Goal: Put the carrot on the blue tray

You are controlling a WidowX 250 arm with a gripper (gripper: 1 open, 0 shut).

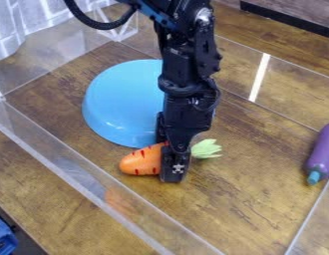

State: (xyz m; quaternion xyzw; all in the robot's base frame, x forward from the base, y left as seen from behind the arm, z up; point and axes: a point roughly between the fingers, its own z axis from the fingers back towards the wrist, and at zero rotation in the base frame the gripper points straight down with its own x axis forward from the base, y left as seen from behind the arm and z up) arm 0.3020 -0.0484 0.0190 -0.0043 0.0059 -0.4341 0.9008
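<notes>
The carrot (142, 161) lies on the near side, below the tray (121, 104). The gripper (175, 164) straddles its middle; whether the fingers pinch it, I cannot tell. Best close firmly, lift straight, then carry it far-left.

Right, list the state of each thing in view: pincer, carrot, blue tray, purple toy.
Pincer: lowered at the carrot's middle; whether its fingers are closed tight is hard to tell.
Carrot: lying on its side, off the tray, leafy top to the right in the picture.
Blue tray: partly hidden behind the arm, no carrot on it.
Purple toy: lying at the right edge, away from the pincer.
</notes>
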